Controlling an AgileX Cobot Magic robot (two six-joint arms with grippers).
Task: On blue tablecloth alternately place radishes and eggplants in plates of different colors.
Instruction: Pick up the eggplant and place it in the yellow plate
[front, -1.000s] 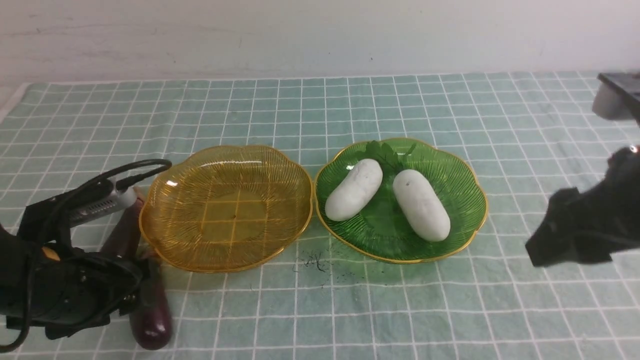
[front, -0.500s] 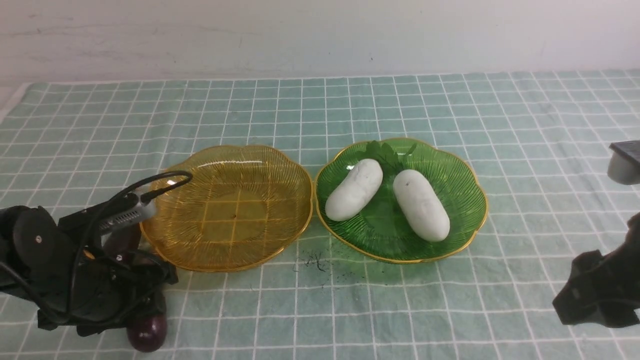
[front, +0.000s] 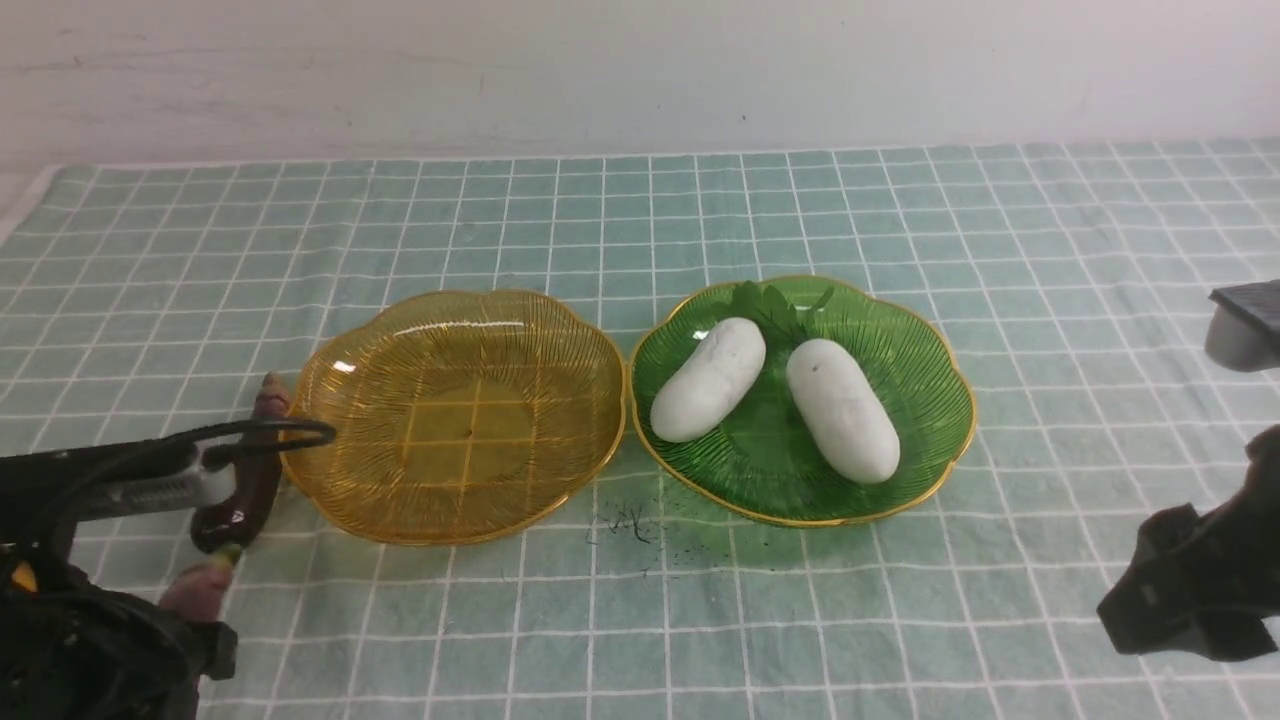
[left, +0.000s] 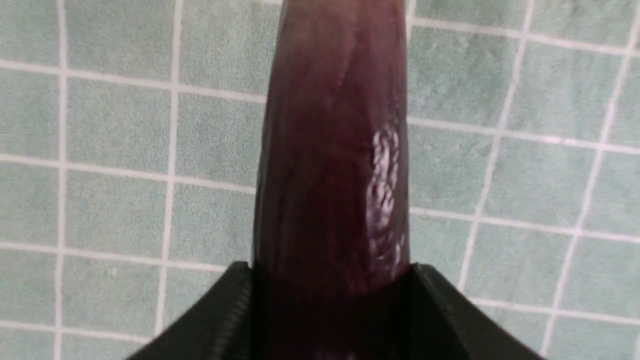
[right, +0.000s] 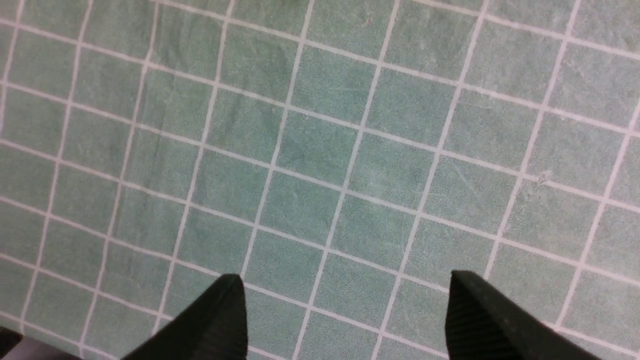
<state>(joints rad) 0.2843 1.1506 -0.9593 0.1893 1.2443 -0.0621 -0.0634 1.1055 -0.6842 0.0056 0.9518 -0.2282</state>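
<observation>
Left gripper (left: 332, 274) has pulled back low and closed on one eggplant (left: 330, 150), jaws pressing both its flanks (lifted or not, can't tell). Only the wrist view shows this grip; in the front view the arm hides it. Second eggplant (front: 238, 505) lies just beyond the gripper, beside the empty amber plate (front: 450, 420). Further right, the green plate (front: 925, 400) holds both radishes (front: 842, 410). So the eggplant stage is starting. Right gripper (right: 345, 280) has retreated and stands wide open, holding nothing, over bare blue tablecloth (right: 320, 150).

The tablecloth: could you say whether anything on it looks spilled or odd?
Yes: dark specks scattered on the tablecloth, near side of the gap between the amber plate and green plate, look like spilled crumbs or fibres.
</observation>
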